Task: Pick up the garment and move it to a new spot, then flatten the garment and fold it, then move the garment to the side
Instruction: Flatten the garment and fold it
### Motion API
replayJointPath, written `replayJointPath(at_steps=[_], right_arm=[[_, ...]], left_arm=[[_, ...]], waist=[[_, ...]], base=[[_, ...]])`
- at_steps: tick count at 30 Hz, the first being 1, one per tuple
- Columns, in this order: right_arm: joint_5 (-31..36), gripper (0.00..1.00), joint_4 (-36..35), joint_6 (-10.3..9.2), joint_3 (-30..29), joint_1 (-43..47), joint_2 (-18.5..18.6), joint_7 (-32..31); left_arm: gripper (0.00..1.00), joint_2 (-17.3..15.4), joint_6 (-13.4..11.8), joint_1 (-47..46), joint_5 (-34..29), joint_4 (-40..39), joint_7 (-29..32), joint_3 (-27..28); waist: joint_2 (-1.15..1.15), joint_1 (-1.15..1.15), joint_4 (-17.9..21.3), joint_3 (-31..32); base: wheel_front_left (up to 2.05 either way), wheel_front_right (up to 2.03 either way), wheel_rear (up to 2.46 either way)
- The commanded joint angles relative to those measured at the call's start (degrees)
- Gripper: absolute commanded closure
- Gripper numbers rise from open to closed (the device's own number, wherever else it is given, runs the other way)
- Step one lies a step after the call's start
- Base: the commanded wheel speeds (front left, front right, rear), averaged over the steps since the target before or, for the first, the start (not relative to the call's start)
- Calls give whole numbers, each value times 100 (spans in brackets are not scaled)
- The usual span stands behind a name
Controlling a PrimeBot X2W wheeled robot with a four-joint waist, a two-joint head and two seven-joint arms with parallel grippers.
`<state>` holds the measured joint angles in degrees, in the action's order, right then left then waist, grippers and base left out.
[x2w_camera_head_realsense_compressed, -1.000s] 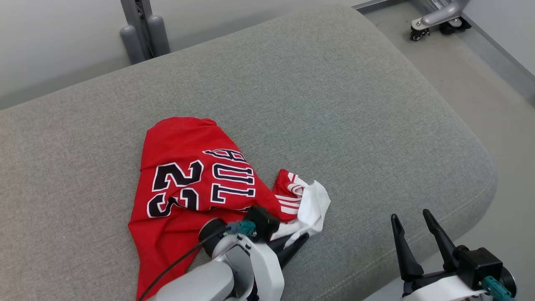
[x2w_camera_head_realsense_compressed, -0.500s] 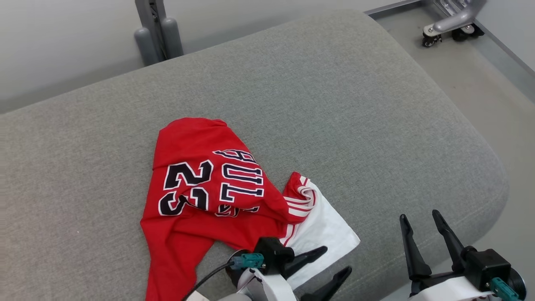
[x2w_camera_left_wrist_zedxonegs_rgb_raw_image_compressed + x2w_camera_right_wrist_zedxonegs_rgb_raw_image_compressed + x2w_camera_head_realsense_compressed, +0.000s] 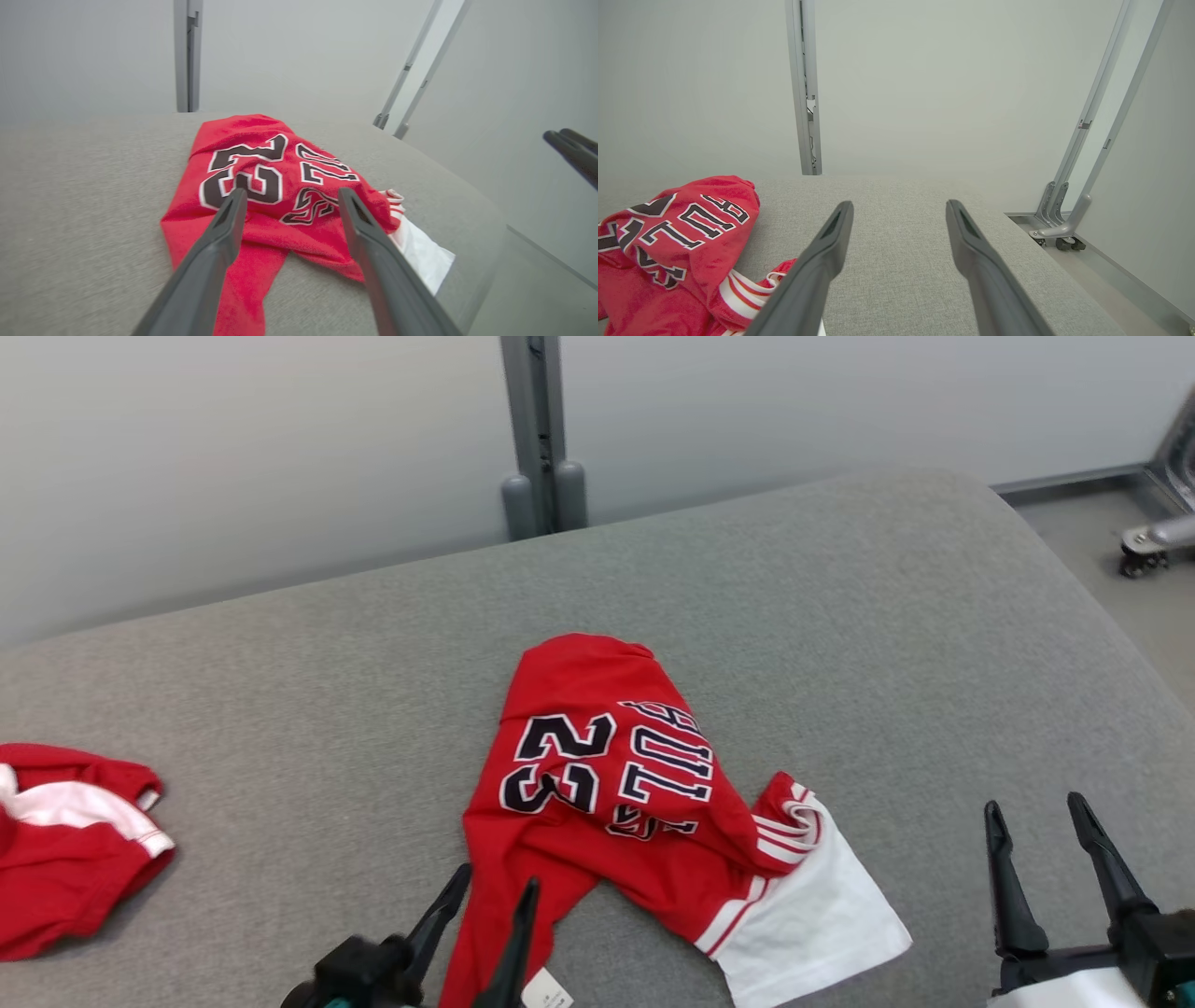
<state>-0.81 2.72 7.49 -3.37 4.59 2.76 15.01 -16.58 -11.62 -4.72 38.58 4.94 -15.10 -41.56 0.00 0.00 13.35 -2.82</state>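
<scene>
item one, your garment: a red jersey with a dark, white-edged 23 and lettering, lying crumpled on the grey padded cushion in the middle of the head view. a white panel with red and white stripes spreads from it toward the lower right of the frame, and a small white label shows at its lower edge near the bottom of the frame. item two, your left pincer: at the bottom of the head view, left of centre, fingers spread apart and holding nothing, tips by the jersey's lower left edge. in the left wrist view the same pincer frames the printed number between its fingers; you cannot tell whether the tips touch the cloth. item three, your right pincer: lower right of the head view, fingers parted and empty, apart from the white panel. in the right wrist view it points over bare cushion, with the jersey at the lower left of that frame. item four: a second red and white garment at the left edge of the head view, well apart from the jersey. item five: a grey post against the pale wall at the top of the frame.
</scene>
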Motion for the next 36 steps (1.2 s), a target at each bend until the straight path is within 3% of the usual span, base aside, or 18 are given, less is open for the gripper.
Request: replayJointPath(at_steps=[1,5,8,19,26,36], right_arm=[[70,0,10,0,-109,135,29,26],[131,0,156,1,-234,278,24,21],[150,0,320,1,-337,394,29,20],[147,0,882,1,-388,558,27,18],[109,0,940,1,-295,518,27,18],[84,0,938,1,-161,432,27,17]], left_arm=[[0,-7,-41,387,-138,-129,-7,343],[0,13,15,1142,-426,-183,-7,1150],[0,112,199,1541,-618,-135,-8,1636],[0,746,1193,2141,-1453,251,-8,3233],[0,1113,1624,2185,-1911,332,-8,3791],[0,1284,1831,2131,-2208,361,-9,4081]], waist=[[0,0,-498,378],[0,0,-818,551],[0,0,-1026,640],[0,0,-1370,731],[0,0,-1357,763],[0,0,-1281,755]], base=[[0,0,0],[0,0,0],[0,0,0],[0,0,0],[0,0,0],[0,0,0]])
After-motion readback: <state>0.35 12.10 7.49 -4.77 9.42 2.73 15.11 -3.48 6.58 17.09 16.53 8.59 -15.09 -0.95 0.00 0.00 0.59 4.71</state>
